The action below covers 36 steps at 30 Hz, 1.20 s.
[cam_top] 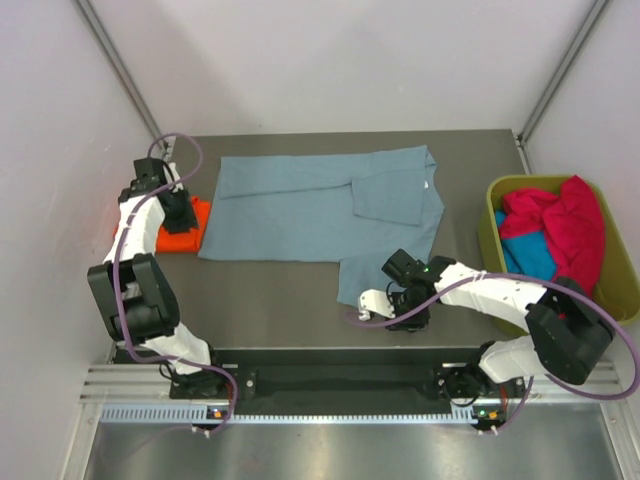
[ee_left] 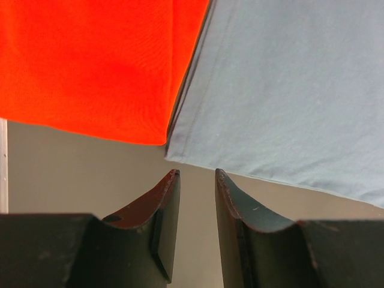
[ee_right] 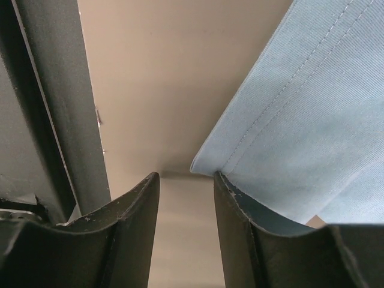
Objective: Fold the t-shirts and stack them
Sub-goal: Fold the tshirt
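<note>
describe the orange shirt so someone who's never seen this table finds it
On the dark table, a big grey-blue t-shirt lies spread across the far half. Against its left edge sits a compact orange-red t-shirt. It is the only bright orange cloth; the crimson t-shirt and teal t-shirt are in the olive bin.

Worktop: dark grey-brown, matte, rectangular. I see it bare along the near edge and in the near left corner. It reads as pale beige up close in both wrist views.

Bin: olive-green plastic, rectangular with rounded corners, at the right edge of the worktop. I cannot tell whether it stands on the worktop or just beside it.

Enclosure: white wall panels on three sides. A grey metal strut slants up from the far left corner, another from the far right corner.

Along the near edge lie a black plate, an aluminium rail and a brushed metal sheet.
</note>
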{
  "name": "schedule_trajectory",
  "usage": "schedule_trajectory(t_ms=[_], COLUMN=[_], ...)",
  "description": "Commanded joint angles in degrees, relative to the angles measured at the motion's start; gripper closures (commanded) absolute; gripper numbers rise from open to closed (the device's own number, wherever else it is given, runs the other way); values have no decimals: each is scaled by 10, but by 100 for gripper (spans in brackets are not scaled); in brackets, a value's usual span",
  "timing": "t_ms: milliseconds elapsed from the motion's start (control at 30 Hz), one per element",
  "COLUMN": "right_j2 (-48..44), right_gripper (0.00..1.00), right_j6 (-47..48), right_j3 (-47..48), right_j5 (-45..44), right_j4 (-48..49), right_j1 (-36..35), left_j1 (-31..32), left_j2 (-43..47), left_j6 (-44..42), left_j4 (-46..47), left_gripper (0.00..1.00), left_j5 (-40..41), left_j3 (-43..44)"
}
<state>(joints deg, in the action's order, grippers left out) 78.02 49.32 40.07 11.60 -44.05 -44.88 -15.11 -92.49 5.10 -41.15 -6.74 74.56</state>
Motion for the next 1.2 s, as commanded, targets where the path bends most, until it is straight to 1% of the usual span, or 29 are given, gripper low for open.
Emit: schedule_trajectory(t_ms=[0,200,367,533,733,1167], right_j2=[0,4,-21,-35,-26,49], right_gripper=[58,59,62,62,62,62], right_j6=[9,8,5,-5,-3,-4], right_j3=[-4,-4,26,36,33,26], right_j5=[2,2,-13,-9,-4,28], right_j4=[39,43,-11,-25,-4,46], right_j1=[-11,-10,-9,-10,-10,-16], left_j1=[-20,-29,-30,-32,-31,-32], left_j2=[17,21,24,20,23,7], left_j6=[14,18,18,18,22,22], left_j4=[-10,-9,-12,-10,-8,-15], left_gripper=[65,65,65,65,65,66], left_j5=[-21,-28,-32,-32,-31,-20], left_j3=[-17,-21,-17,-21,-27,-14])
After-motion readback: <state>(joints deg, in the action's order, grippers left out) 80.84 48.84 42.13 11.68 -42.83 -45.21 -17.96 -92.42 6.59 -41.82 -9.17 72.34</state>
